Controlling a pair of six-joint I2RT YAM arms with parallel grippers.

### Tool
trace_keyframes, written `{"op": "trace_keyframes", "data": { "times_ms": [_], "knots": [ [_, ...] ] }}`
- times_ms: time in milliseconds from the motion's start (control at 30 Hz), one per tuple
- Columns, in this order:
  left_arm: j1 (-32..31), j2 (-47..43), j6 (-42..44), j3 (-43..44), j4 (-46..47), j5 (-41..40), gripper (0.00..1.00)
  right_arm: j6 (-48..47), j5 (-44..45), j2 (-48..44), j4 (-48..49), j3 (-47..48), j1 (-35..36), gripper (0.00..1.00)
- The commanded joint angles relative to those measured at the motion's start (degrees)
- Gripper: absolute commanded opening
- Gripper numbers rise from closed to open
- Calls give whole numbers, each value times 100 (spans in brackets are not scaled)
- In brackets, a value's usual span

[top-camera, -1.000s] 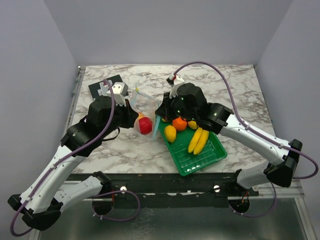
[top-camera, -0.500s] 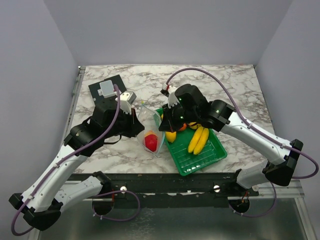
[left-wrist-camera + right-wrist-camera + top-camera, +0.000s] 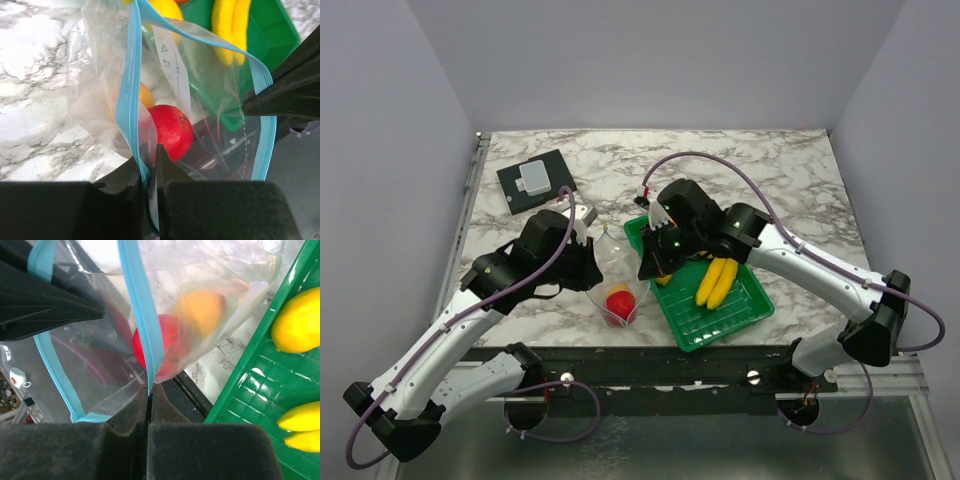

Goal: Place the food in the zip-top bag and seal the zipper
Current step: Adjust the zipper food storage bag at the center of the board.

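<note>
We find the left gripper [image 3: 148, 156] closed to a slit on the zipper [image 3: 128, 80] of the zip-top bag [image 3: 617, 272]. The right gripper [image 3: 149, 389] clamps the opposite lip. The bag hangs open between them, beside the green tray [image 3: 725, 322], with the red apple [image 3: 173, 131] inside.

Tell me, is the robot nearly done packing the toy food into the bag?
Partly. The red apple and an orange piece are inside the zip-top bag. The left gripper and the right gripper each pinch the zipper, mouth open. The bananas and a yellow fruit wait in the green tray; sealing comes last.
</note>
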Motion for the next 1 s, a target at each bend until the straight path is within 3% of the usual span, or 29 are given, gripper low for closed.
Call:
{"op": "trace_keyframes", "data": {
  "times_ms": [0, 433, 733, 867, 967],
  "knots": [
    [-19, -20, 99, -35, -264, -686, 16, 70, 32, 329, 21, 217, 4, 1],
    [-19, -105, 91, 268, -588, -1207, 20, 296, 696, 388, 103, 228, 4, 1],
    [-12, -260, -38, 507, -603, -1098, 31, 363, 657, 378, 269, 157, 4, 1],
    [-11, -257, -58, 421, -603, -1025, 30, 380, 691, 345, 293, 150, 4, 1],
    [-13, -243, -73, 332, -564, -944, 24, 413, 691, 313, 326, 125, 4, 1]
  ]
}}
